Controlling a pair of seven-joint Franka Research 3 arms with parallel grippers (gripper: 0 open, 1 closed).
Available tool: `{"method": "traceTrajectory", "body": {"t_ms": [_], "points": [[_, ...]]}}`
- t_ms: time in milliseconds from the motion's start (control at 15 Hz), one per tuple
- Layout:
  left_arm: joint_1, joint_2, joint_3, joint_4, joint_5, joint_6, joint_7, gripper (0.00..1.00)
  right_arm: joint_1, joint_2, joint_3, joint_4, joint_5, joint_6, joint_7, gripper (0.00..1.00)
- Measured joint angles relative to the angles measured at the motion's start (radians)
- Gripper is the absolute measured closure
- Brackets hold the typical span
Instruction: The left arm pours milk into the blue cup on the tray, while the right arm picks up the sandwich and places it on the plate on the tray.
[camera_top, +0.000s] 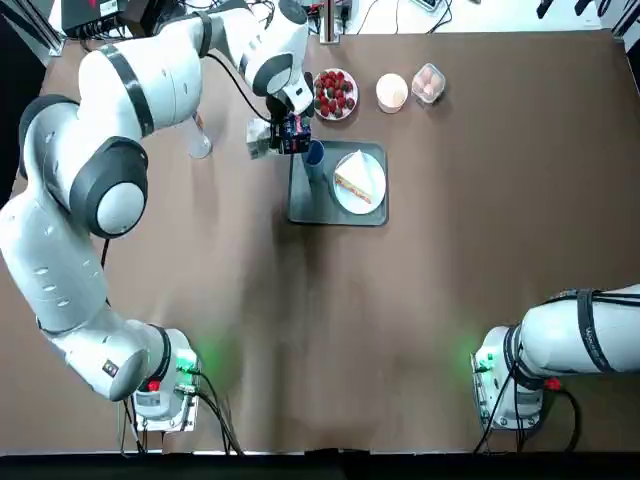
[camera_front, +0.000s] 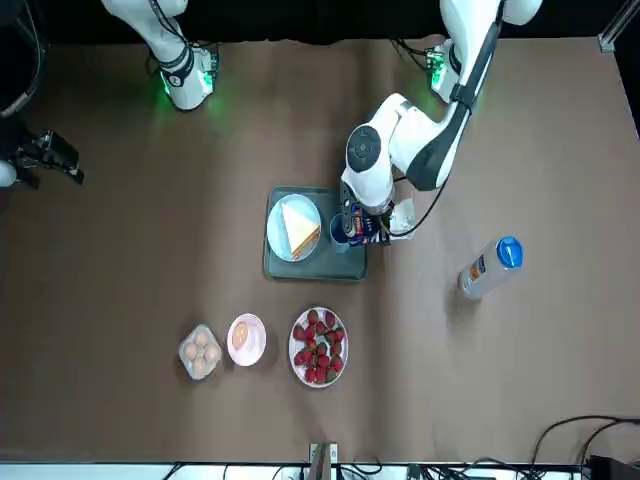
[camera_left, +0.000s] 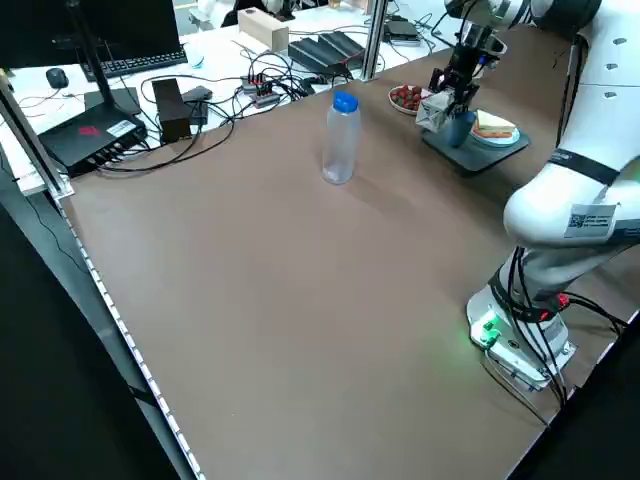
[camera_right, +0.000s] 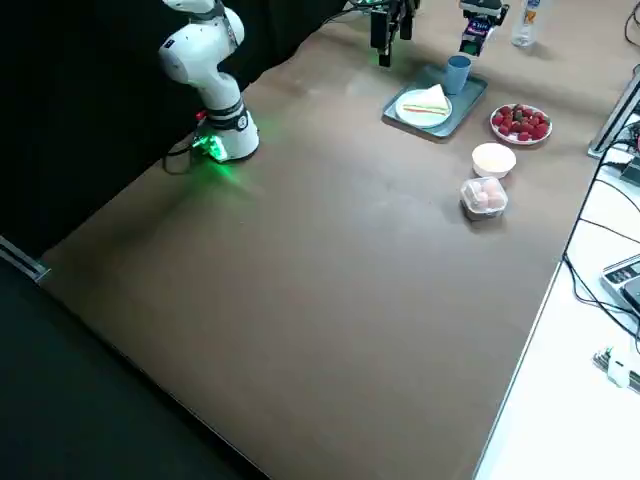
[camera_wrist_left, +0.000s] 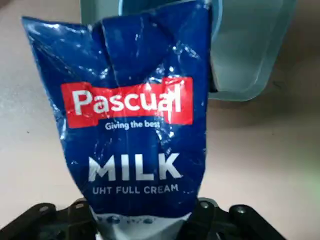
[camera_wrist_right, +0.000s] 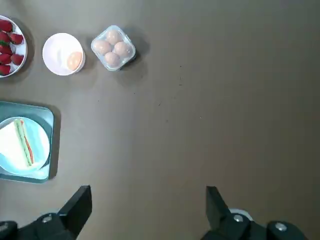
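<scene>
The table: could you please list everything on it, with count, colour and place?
Tray: one, grey-green, table centre.
Plate: one, pale blue, on the tray.
Sandwich: one, white bread, on the plate.
Blue cup: one, on the tray beside the plate.
Milk carton: one, blue with a red label, held at the cup.
Strawberries: one plateful, red, beyond the tray.
Small bowl: one, white, beside the strawberries.
Egg box: one, clear, beside the bowl.
Water bottle: one, clear with a blue cap, on the robot's left.
Left tool: shut on the carton.
Right tool: open, high above bare table.
</scene>
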Motion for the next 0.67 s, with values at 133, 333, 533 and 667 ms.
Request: {"method": "traceTrajectory", "body": {"t_ms": [133,333,533,667], "points": [[0.0,0.002,0.0,0.002,0.0,-0.001,0.0,0.47,0.0,0.0,-0.001,0.0,0.0,0.0,-0.001,0.0],[0.001,0.002,0.002,0.01,0.0,-0.003,0.0,0.48,0.0,-0.001,-0.003,0.0,-0.004,0.004,-0.006,0.0],[0.019,-0.007,0.005,0.068,0.0,-0.06,0.0,0.48,0.0,-0.002,-0.004,0.0,-0.004,0.021,-0.006,0.0],[0.057,-0.027,0.002,0.107,-0.013,-0.127,0.013,0.48,0.0,-0.003,-0.004,0.0,-0.004,0.036,-0.006,0.0]]}}
